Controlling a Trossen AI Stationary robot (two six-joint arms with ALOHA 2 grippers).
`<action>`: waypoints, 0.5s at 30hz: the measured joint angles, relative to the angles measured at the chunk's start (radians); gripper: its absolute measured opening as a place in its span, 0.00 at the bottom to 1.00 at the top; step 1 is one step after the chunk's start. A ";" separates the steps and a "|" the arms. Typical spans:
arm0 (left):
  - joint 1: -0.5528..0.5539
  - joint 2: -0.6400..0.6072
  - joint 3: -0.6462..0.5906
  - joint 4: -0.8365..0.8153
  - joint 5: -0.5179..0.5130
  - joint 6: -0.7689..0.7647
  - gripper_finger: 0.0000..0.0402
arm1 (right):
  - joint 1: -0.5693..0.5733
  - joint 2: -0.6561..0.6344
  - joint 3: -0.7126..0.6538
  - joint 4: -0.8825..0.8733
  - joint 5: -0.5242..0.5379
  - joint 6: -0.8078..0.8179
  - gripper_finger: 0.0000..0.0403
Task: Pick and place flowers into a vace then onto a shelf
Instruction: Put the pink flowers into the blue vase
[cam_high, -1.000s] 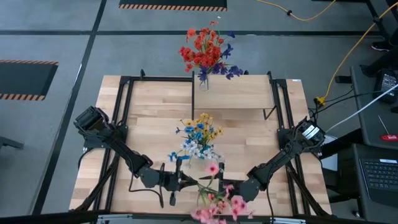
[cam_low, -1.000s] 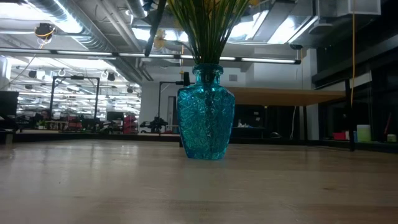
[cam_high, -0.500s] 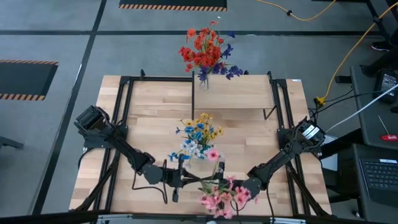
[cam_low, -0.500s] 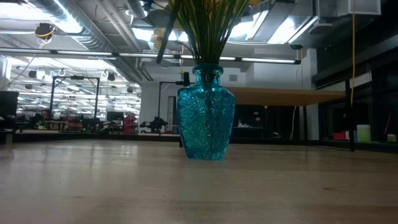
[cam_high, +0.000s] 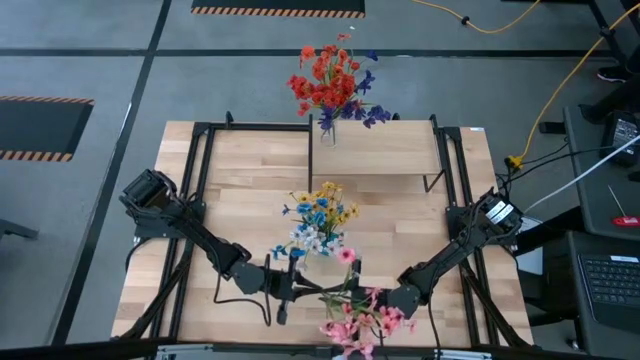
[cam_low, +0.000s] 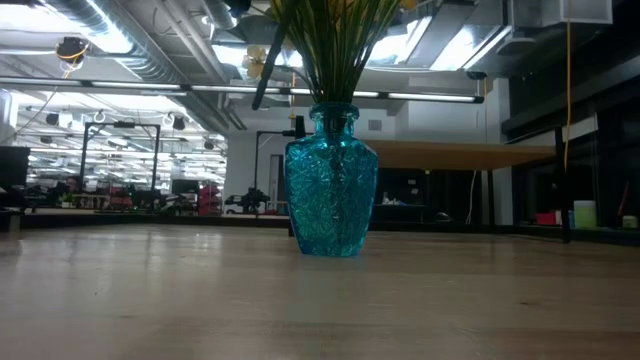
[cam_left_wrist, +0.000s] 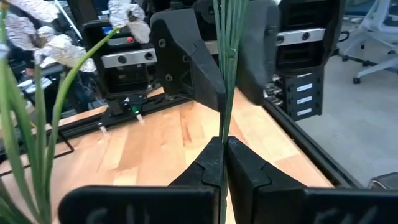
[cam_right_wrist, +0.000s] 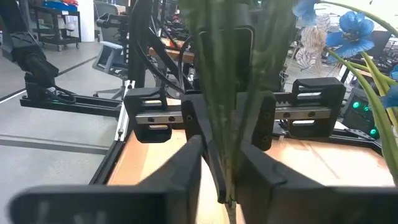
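The flowers I hold are a pink-bloomed bunch (cam_high: 358, 325) with thin green stalks (cam_left_wrist: 227, 74), held upright above the table's near edge. My left gripper (cam_high: 303, 290) is shut on the stalks. My right gripper (cam_high: 387, 298) faces it from the right, its fingers closed in on the same stalks (cam_right_wrist: 227, 149). A blue glass vase (cam_low: 330, 185) stands on the tabletop holding yellow, blue and white flowers (cam_high: 318, 225). The shelf (cam_high: 385, 150) at the far side carries a clear vase of red and purple flowers (cam_high: 330, 85). My left gripper pinches the stalks' lower end (cam_left_wrist: 224, 134) between its two fingers. It comes level from the table's left, lying across them. The bunch is lifted clear of the table. My right gripper has the stalks (cam_right_wrist: 225, 163) between its two fingers (cam_right_wrist: 193, 165). It comes level from the table's right, across them, nearer the blooms than the left gripper.
Black metal frame rails (cam_high: 195, 190) run along the table's left and right sides. The blue vase stands just beyond both grippers, mid-table. Bare tabletop (cam_high: 250, 170) lies left of the shelf, whose thin black legs (cam_high: 311, 160) stand on the table.
The pink bunch has swung between the grippers. Its blooms have shifted a little toward the table's right, and one bloom has risen toward the blue vase. Both arms have stayed nearly where they were.
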 joint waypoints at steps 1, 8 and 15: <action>0.000 0.000 0.000 0.000 0.007 0.000 0.01 | 0.000 0.000 0.000 0.000 0.000 0.000 0.16; 0.001 0.000 0.000 0.000 0.068 -0.010 0.02 | 0.000 0.000 0.000 0.000 -0.006 0.001 0.02; -0.028 0.000 0.000 0.003 0.098 -0.011 0.14 | 0.002 0.000 0.000 0.000 -0.015 -0.001 0.01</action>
